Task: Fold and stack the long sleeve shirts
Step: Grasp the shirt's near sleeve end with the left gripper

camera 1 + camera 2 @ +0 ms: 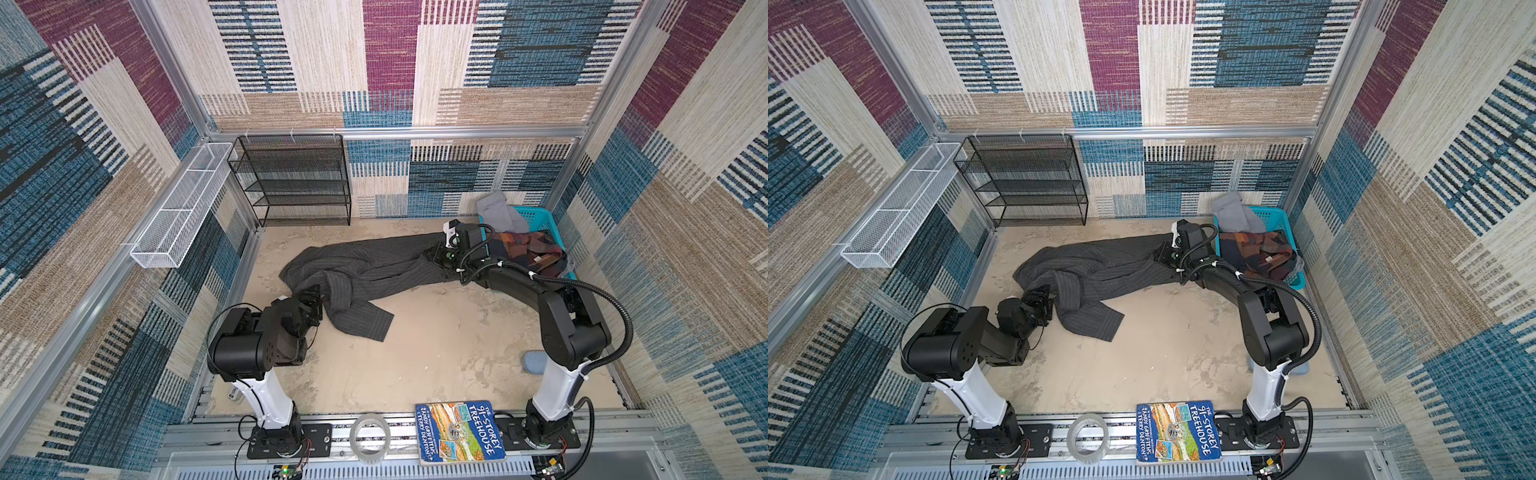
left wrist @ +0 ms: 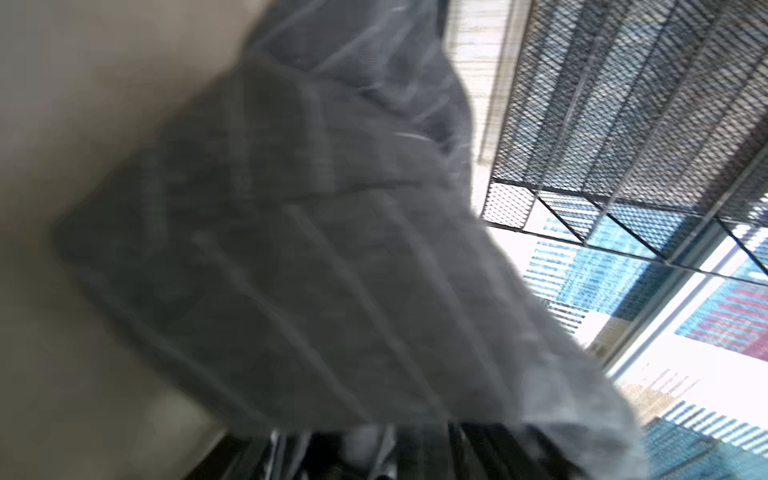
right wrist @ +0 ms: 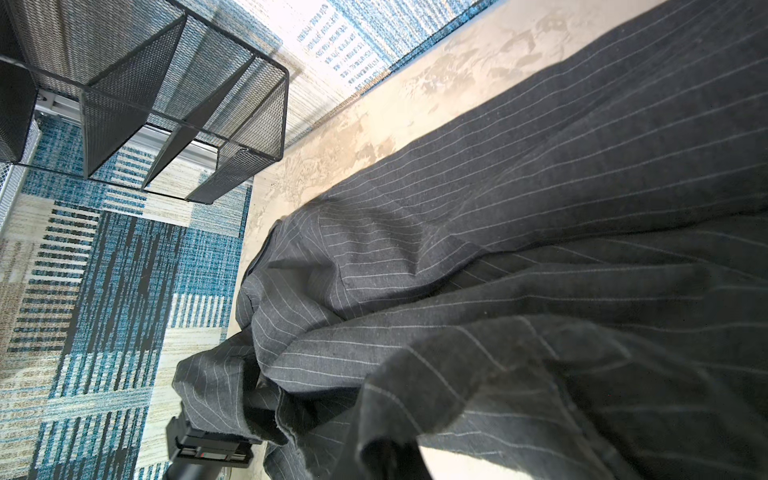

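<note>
Beige mottled tabletop (image 1: 436, 345). Charcoal pinstripe shirt (image 1: 365, 266) lies crumpled across the middle, one end trailing toward the front. Teal basket (image 1: 536, 216) sits in the far right corner. Black mesh rack (image 1: 291, 178) stands at the back left. Small blue-grey thing (image 1: 534, 360) near the right edge, kind unclear.

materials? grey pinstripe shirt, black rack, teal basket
Shirt: matte woven cloth, fibre unclear; visible weave, soft creases, limp drape. Rack: black-coated metal mesh on a wire frame; see-through lattice. Basket: moulded plastic, likely; rigid perforated wall.
</note>
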You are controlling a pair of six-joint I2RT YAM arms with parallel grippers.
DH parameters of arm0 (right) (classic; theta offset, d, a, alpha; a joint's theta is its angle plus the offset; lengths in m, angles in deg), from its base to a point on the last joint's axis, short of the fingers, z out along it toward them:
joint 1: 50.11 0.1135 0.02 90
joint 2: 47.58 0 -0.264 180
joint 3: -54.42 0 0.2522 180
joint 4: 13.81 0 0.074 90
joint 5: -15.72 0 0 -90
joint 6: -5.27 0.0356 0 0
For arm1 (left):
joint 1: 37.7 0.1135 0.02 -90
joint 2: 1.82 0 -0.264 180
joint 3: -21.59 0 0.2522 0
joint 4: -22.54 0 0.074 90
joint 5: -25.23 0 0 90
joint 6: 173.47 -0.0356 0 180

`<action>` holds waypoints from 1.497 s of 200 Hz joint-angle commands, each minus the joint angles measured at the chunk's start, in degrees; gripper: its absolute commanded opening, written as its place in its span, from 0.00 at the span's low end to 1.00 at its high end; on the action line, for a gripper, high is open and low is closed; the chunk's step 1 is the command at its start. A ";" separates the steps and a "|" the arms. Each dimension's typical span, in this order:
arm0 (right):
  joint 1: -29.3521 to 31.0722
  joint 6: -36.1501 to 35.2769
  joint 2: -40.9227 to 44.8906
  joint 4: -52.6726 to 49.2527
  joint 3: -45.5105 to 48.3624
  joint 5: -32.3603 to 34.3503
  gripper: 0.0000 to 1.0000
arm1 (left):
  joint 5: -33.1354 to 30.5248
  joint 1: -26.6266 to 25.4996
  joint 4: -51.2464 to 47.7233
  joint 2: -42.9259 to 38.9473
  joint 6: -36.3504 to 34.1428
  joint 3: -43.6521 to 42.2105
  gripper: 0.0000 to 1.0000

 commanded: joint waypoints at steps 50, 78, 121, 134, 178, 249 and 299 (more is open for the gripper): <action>0.02 -0.59 1.54 1.20 1.96 1.06 0.02 | -2.13 1.12 -30.05 -16.56 -15.15 6.72 0.68; 0.03 -0.41 1.54 1.81 2.50 0.60 0.02 | -0.01 2.26 -33.12 -16.74 -15.86 7.69 0.66; 0.08 -0.01 1.47 2.69 2.98 0.26 0.02 | -0.53 1.82 -37.96 -21.77 -17.11 4.48 0.67; 0.02 0.03 1.35 2.91 2.88 -0.08 0.02 | -0.51 1.82 -36.92 -21.54 -17.03 3.73 0.68; 0.01 -0.23 1.33 2.27 2.22 -0.15 0.02 | 1.12 1.82 -34.71 -16.97 -16.23 5.00 0.70; 0.04 -0.41 0.72 1.91 1.81 -0.04 0.01 | -0.46 1.91 -37.38 -12.37 -19.84 8.76 0.67; 0.04 -1.44 3.79 2.05 4.34 -0.38 0.00 | -4.32 2.24 -51.91 -17.17 -27.21 17.39 0.35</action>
